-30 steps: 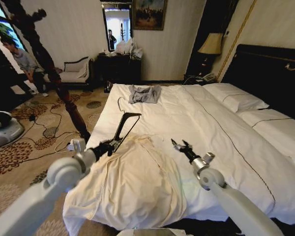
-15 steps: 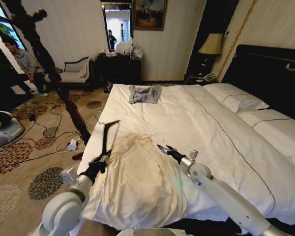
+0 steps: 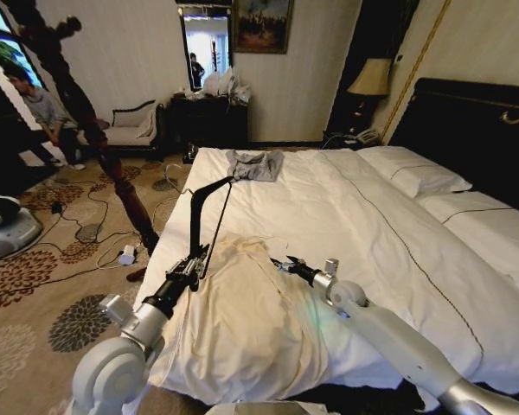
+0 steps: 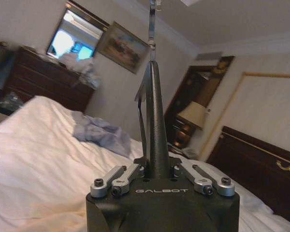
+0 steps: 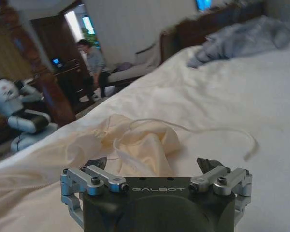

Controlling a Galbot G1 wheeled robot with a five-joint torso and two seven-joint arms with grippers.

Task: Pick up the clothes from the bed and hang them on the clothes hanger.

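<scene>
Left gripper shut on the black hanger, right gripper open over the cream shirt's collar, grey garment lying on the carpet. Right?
One thing is off: the grey garment lies on the bed, at its far end, as the head view shows. The rest holds: the left gripper is shut on the black hanger, and the right gripper is open over the collar of the cream shirt.

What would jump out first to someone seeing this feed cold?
Likely the black clothes hanger, held up over the bed's left edge by the left pincer, which is shut on its lower end. Next, the cream clothes spread wrinkled on the near part of the bed, with the open right pincer low at their collar end. A grey garment lies at the far end.
</scene>
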